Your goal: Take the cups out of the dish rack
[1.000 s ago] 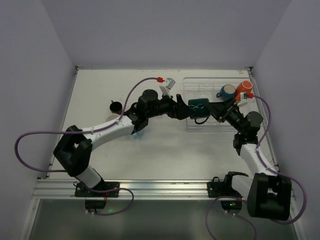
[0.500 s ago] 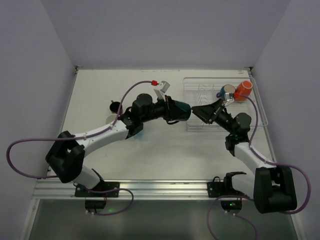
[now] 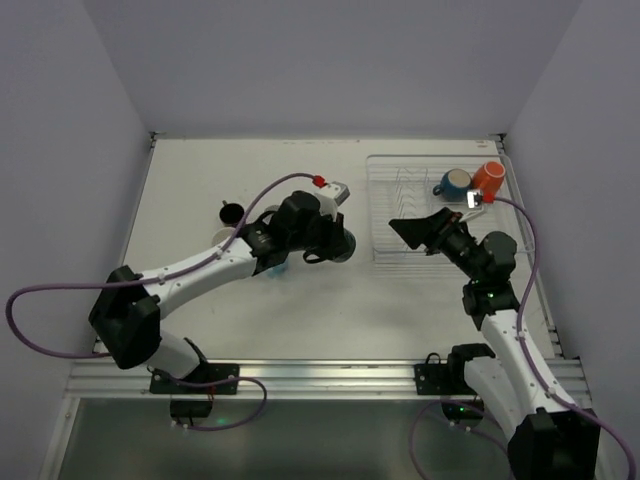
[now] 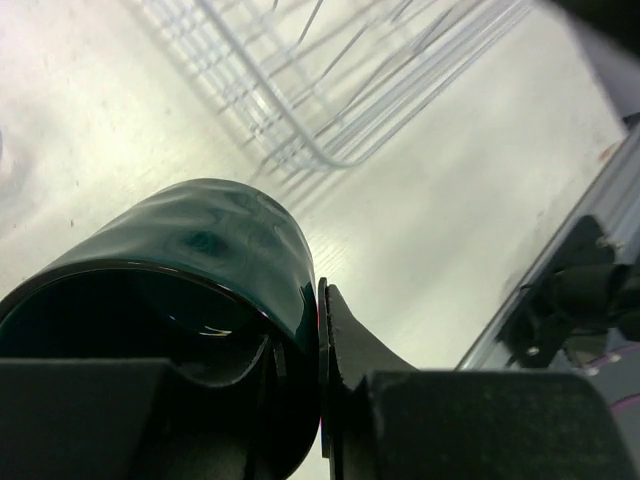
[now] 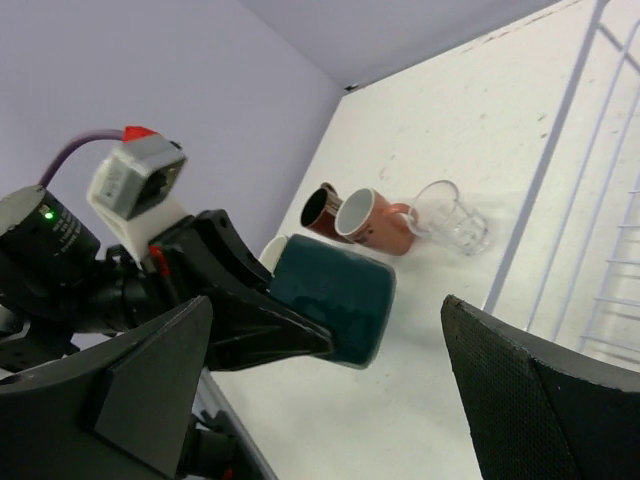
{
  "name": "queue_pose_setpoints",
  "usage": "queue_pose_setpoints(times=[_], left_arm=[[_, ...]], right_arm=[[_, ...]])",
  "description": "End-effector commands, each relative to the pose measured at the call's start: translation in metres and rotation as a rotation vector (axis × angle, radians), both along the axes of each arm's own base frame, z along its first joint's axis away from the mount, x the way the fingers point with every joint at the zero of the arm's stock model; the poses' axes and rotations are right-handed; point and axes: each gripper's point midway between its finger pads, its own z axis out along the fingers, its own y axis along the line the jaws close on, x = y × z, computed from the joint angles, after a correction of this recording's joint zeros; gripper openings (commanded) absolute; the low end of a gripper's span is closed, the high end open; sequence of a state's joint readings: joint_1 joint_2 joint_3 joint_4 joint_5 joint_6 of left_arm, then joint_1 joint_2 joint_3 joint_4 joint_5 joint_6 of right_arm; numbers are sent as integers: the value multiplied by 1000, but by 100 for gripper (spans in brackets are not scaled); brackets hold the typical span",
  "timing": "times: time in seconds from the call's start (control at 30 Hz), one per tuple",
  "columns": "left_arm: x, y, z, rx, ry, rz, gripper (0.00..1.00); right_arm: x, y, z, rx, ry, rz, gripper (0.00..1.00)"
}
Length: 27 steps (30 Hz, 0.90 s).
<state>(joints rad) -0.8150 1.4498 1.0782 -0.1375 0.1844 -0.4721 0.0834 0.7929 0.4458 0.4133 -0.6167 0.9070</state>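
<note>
We find the dark teal cup point(image 4: 210, 250) out of the dish rack point(image 3: 373, 205), just left of its near-left corner and over the desk point(image 3: 210, 165). The left end effector point(image 4: 298, 352) is clenched on the cup's wall, with one finger inside the mouth and one outside (we cannot tell whether the cup's base touches the desk).

Two cups sit in the far-right part of the rack. A blue cup point(image 3: 457, 181) is just beside an orange cup point(image 3: 488, 177).

The right end effector point(image 3: 420, 228) hangs over the near-left part of the rack. It is released, with its fingers spread wide and nothing between them. It points toward the teal cup and stands apart from it.

On the desk left of the rack, the right wrist view shows a salmon-pink cup point(image 5: 375, 222) against a dark cup point(image 5: 320, 208). A clear glass tumbler point(image 5: 452, 218) is just to their right. A white cup point(image 5: 274, 250) shows partly behind the left end effector.

A purple cable point(image 3: 270, 188) arcs over the left arm to a red connector point(image 3: 320, 181).
</note>
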Motion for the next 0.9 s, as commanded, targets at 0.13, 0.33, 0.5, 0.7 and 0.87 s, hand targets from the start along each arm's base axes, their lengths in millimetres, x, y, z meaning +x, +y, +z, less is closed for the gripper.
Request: queue_pose_setpoints(times=[0.13, 0.33, 0.5, 0.7, 0.87], left_arm=[[-5, -2, -61, 282, 22, -68, 0], [14, 4, -95, 411, 12, 1, 0], [16, 6, -122, 485, 47, 0, 8], [26, 10, -102, 488, -9, 55, 71], [32, 10, -57, 408, -82, 100, 90]], right_arm=[[4, -23, -8, -157, -17, -141, 99], [7, -28, -7, -184, -20, -167, 99], [9, -33, -10, -205, -23, -198, 99], [21, -49, -15, -272, 7, -291, 99], [51, -74, -35, -367, 91, -421, 98]])
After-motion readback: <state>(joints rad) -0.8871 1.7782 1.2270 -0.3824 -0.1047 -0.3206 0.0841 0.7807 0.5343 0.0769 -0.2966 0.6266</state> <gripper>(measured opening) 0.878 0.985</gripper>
